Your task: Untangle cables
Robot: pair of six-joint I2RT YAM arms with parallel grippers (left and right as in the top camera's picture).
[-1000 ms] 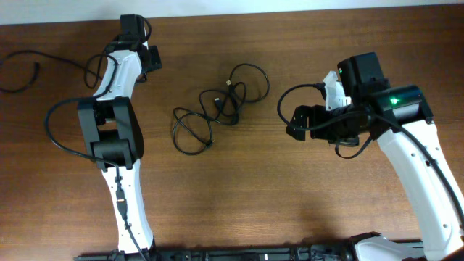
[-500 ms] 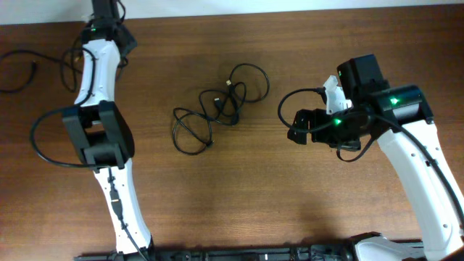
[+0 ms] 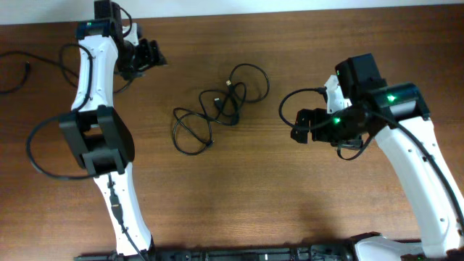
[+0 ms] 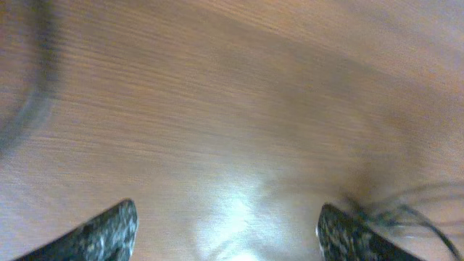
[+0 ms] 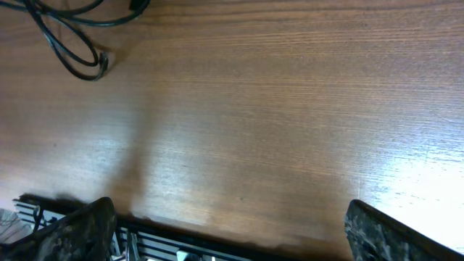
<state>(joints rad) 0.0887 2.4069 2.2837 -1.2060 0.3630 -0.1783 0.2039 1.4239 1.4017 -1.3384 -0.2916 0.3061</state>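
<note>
The cables (image 3: 223, 101) lie flat near the middle of the table (image 3: 290, 203), toward its far edge, as a loose black tangle of overlapping loops with small plug ends. A separate thin strand (image 3: 26, 69) curves by the far-left corner.

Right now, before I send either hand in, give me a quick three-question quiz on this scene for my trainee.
1. True or false: the left hand grips a cable.
2. Fill in: the right hand has its fingers ___.
3. Where does the cable bundle lie?
A) on the table, apart from both hands
B) inside the left hand
C) hanging from the right hand

Key: 1 false; 2 open; 3 A.
</note>
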